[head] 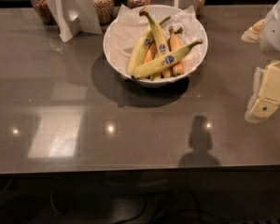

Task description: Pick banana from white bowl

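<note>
Worktop (60,92), grey and glossy, carries all items noted; at its far left back edge stand two glass jars (101,3) with grainy contents, a white folded card (72,13) upright between them; at centre, towards the back, sits the white bowl (113,55), lined with crumpled white paper (126,24); the banana (157,65) lies inside that bowl, across the front of the pile, yellow-green, blue sticker facing up, thin stem pointing right towards the rim; shorter orange-tinted bananas (176,45) and further yellow ones lie under and behind it; at far right my gripper (263,104) hangs over the worktop, well apart from the bowl; whether it stands wide or narrow I cannot tell.
</note>
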Controlling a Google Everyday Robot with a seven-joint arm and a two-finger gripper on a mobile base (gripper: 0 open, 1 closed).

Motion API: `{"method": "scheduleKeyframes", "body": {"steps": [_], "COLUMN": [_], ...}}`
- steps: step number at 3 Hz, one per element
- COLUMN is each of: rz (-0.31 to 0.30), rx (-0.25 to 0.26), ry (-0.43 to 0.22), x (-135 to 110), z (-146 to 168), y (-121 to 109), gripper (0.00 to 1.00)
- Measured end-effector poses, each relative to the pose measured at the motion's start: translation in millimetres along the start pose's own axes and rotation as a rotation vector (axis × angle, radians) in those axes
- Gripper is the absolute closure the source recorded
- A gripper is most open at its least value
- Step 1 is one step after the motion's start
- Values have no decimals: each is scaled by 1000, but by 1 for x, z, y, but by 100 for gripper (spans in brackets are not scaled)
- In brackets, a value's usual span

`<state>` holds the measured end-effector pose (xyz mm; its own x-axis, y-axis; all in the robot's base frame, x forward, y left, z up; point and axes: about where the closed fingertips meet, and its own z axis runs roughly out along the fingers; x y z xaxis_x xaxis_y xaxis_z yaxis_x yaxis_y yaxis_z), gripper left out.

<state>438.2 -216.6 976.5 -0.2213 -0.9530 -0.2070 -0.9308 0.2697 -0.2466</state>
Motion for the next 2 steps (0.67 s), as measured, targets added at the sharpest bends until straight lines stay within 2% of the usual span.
{"method": "scheduleKeyframes", "body": {"steps": [1, 2], "rz": [-2, -14], "rx": [13, 55], "ry": [-15, -94], "x": [-3, -17], "z": [-1, 3], "y": [-2, -13], "gripper": [0, 0]}}
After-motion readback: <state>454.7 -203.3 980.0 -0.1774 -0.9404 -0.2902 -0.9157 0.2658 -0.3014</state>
